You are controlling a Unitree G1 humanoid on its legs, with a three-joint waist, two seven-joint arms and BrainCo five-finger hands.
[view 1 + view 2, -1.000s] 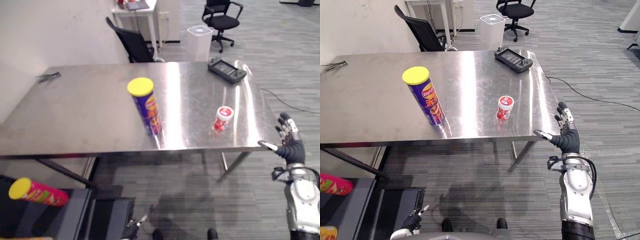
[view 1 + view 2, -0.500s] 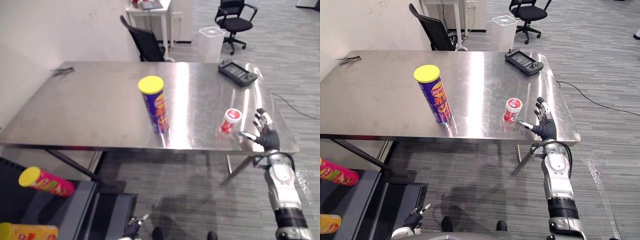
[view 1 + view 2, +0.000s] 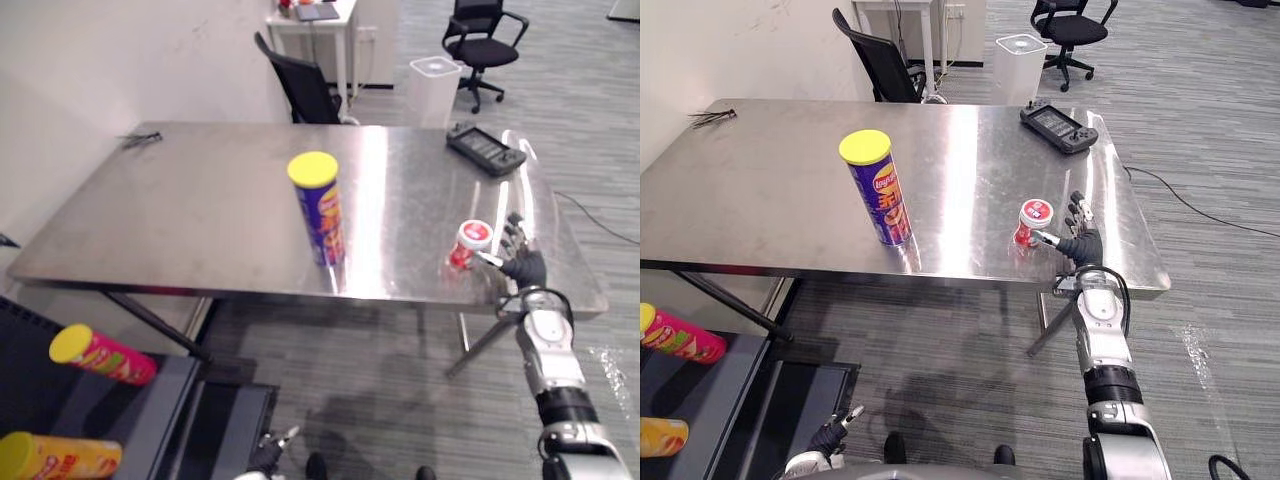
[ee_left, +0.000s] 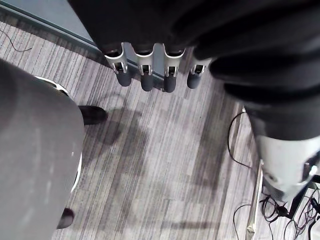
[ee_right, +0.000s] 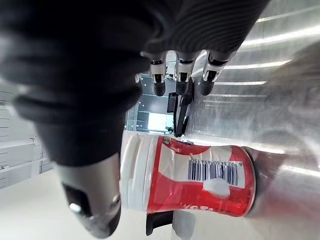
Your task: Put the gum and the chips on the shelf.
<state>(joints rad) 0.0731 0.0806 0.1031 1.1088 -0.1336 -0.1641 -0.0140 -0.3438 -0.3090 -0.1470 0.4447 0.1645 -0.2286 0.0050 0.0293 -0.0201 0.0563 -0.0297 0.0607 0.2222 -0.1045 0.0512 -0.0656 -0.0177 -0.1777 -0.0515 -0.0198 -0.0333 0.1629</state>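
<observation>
Grey striped carpet [image 3: 1200, 150] covers the room, with a white wall [image 3: 100, 60] on the left. Steel table [image 3: 770, 190], long and bare over most of its top, stands mid-room. Dark low shelf [image 3: 160, 400] sits below the table's near left corner and carries a pink can [image 3: 100, 355] and a yellow can [image 3: 55, 458], both standing upright. Black chair [image 3: 300, 90] is at the table's far edge, with a white bin [image 3: 432, 85] and a second chair [image 3: 480, 25] further back. Black controller [image 3: 485, 150] lies at the far right corner of the table, a small dark object [image 3: 140, 138] at the far left. Chips can [image 3: 320, 208], purple with a yellow lid, stands upright near the front middle. Gum bottle [image 3: 468, 245], red with a white lid, stands upright near the front right edge. Right hand [image 3: 524, 266] is just beside it, fingers straight, thumb at the lid; contact not resolvable. Left hand [image 3: 826, 440] hangs low above the floor, fingers relaxed, holding nothing.
</observation>
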